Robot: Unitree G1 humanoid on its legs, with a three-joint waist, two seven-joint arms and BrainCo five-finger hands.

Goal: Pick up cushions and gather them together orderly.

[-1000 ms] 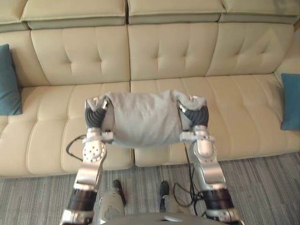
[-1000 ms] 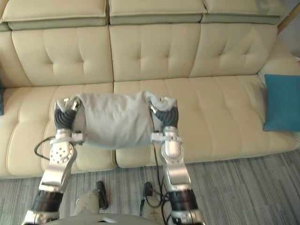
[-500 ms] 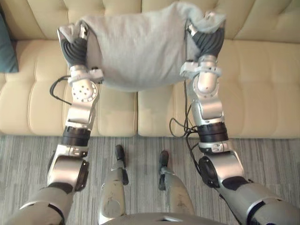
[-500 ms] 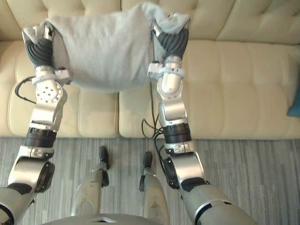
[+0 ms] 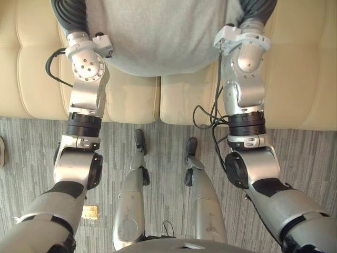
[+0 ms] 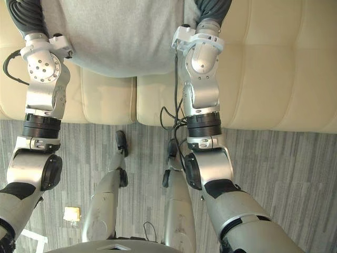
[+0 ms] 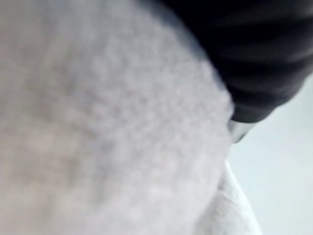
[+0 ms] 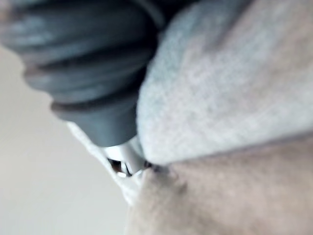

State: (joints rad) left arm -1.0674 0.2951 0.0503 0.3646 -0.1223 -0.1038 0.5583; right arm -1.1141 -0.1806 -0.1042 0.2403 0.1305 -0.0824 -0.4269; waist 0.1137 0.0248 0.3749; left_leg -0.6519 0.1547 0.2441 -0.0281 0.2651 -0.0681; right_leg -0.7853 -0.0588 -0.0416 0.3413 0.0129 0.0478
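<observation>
A grey cushion hangs between my two arms at the top of the eye views, over the front part of the beige sofa seat. My left hand is against its left side and my right hand against its right side; their dark ribbed covers run past the top edge. In the left wrist view the grey cushion lies tight against my left hand's cover. The right wrist view shows the cushion pressed against my right hand's cover.
The sofa's front edge runs across the views just below the cushion. Grey striped carpet lies in front of it. A small yellowish scrap lies on the carpet at the lower left.
The camera has tipped down toward the floor, so the sofa back has left the picture. The cushion stays between both hands, now at the top edge, with both arms stretched out farther.
</observation>
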